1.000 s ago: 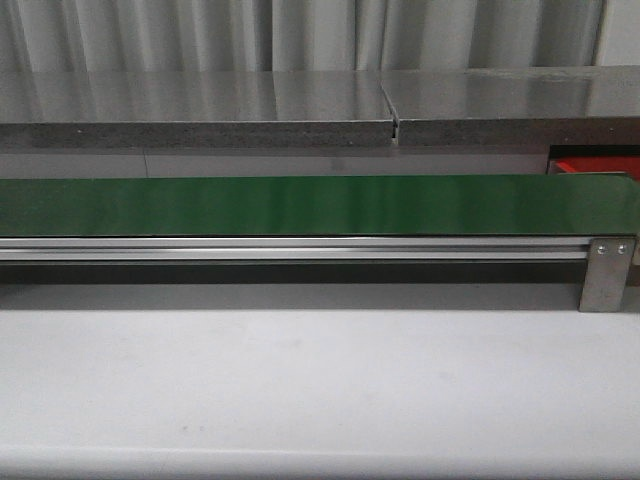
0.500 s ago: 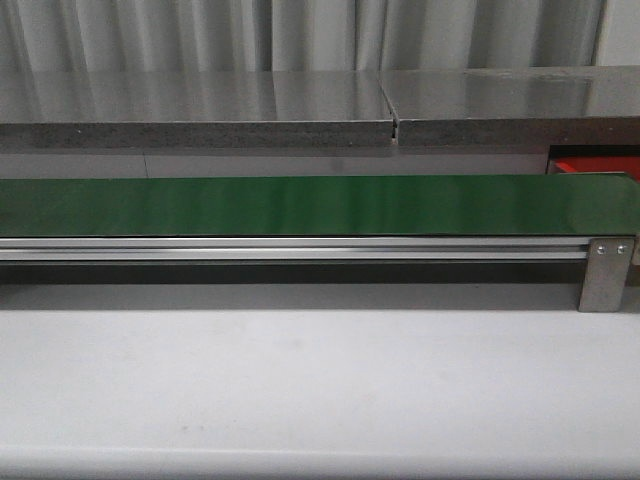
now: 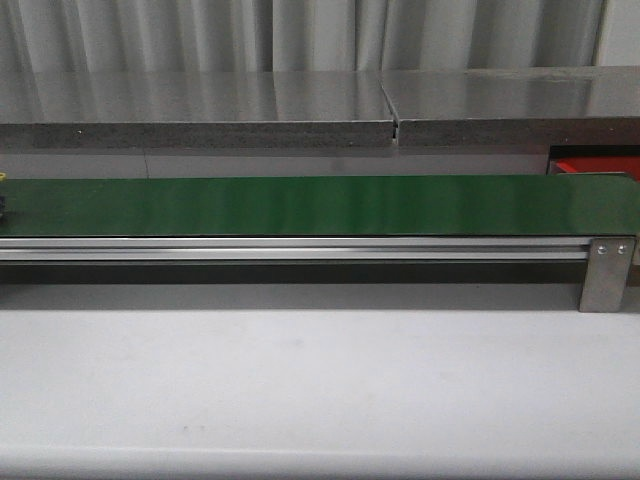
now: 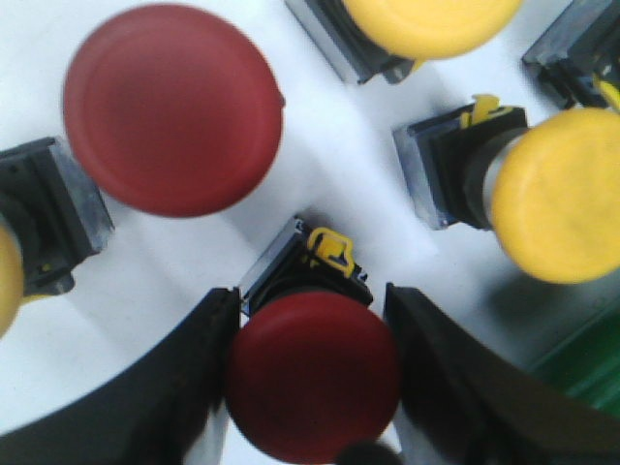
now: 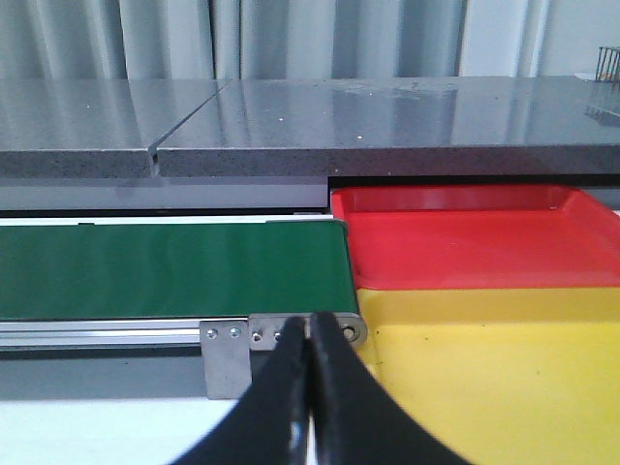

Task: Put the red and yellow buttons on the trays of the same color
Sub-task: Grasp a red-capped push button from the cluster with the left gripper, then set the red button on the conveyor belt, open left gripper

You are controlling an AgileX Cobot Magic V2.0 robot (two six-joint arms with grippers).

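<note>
In the left wrist view, my left gripper [image 4: 310, 291] is shut on a red button [image 4: 312, 378]; both black fingers press the sides of its round cap, and the button still rests on the white surface. Another red button [image 4: 172, 107] and three yellow buttons [image 4: 560, 194] [image 4: 426, 24] lie around it. In the right wrist view, my right gripper [image 5: 310, 320] is shut and empty, hanging in front of the belt's end bracket. Beyond it, the red tray [image 5: 465, 242] sits behind the yellow tray [image 5: 484, 368]. A sliver of a yellow button [image 3: 2, 178] shows on the belt at the front view's left edge.
The green conveyor belt [image 3: 320, 205] runs across the front view on an aluminium rail, ending at a steel bracket [image 3: 606, 272]. A grey counter [image 3: 300, 105] stands behind it. A corner of the red tray [image 3: 590, 166] shows at the belt's right end. Neither arm shows in the front view.
A yellow button has come into the front view at the belt's far left edge. Everything else there is unchanged.
</note>
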